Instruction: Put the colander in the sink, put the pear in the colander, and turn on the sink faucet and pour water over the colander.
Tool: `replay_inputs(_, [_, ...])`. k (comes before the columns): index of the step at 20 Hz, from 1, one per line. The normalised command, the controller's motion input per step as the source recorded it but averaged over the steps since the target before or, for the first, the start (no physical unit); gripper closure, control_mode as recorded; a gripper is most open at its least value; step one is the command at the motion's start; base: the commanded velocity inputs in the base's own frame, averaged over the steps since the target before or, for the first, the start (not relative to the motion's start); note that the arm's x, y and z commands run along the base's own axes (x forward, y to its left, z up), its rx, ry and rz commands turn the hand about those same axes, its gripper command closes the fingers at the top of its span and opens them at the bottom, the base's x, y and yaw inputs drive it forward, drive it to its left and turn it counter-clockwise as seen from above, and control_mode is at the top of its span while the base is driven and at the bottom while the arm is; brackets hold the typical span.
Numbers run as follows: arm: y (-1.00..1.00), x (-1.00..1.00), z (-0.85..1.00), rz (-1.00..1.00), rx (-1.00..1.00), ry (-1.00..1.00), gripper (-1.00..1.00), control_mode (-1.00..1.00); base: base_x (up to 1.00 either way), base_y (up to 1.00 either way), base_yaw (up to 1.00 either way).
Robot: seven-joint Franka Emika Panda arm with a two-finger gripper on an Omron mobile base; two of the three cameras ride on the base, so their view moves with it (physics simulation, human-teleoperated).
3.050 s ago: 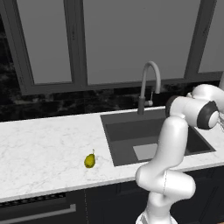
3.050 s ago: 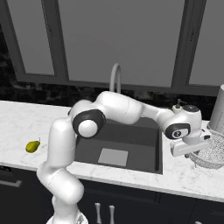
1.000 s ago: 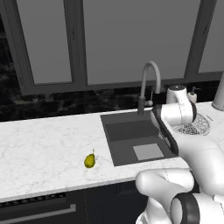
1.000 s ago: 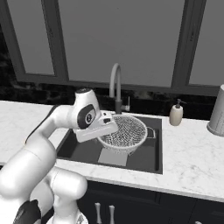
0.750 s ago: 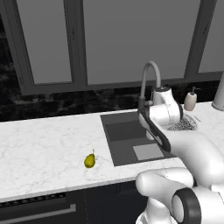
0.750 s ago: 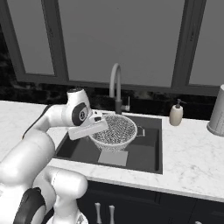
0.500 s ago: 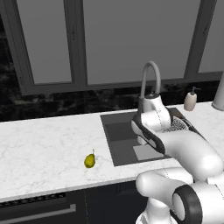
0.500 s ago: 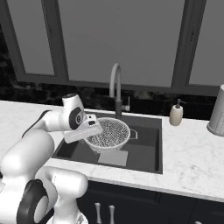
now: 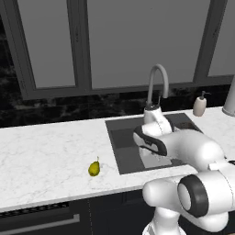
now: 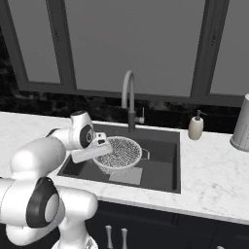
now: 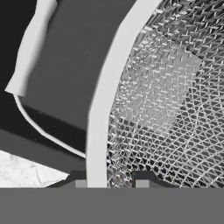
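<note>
**Colander hanging over the sink basin**

The two-finger gripper (image 10: 100, 148) is clamping the rim of the round silvery-white perforated metal colander (image 10: 120, 154), its fingertips (image 11: 141, 177) sitting narrow on either side of the rim. The colander is hanging inside the large dark grey rectangular sink (image 10: 160, 160), over the lighter grey square on the bottom; whether it is touching the bottom, I cannot tell. The tall grey gooseneck faucet (image 10: 129, 99) is arching behind it. Out on the white marble counter (image 9: 46, 156), the small yellow-green pear (image 9: 94, 168) is sitting well left of the sink. A beige soap dispenser (image 10: 195, 127) is standing right of the faucet.
</note>
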Motion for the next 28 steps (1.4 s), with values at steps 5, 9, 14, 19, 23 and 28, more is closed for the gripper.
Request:
replay_inputs(5, [0.08, 0.54, -0.46, 0.0, 0.0, 0.01, 1.0, -1.0, 0.0, 0.0, 0.0])
replay_inputs(9, [0.03, 0.76, -0.23, 0.0, 0.0, 0.0, 1.0, -1.0, 0.0, 0.0, 0.0])
replay_inputs(14, [0.0, 0.45, -0.25, 0.0, 0.0, 0.01, 1.0, -1.0, 0.0, 0.0, 0.0])
replay_inputs(19, [0.0, 0.09, -0.34, 0.0, 0.0, 0.04, 1.0, -1.0, 0.0, 0.0, 0.0])
replay_inputs(23, [0.0, 0.03, -0.44, 0.0, 0.0, 0.0, 1.0, -1.0, 0.0, 0.0, 0.0])
replay_inputs(28, [-0.04, 0.12, -0.47, 0.0, 0.0, 0.0, 1.0, -1.0, 0.0, 0.0, 0.0])
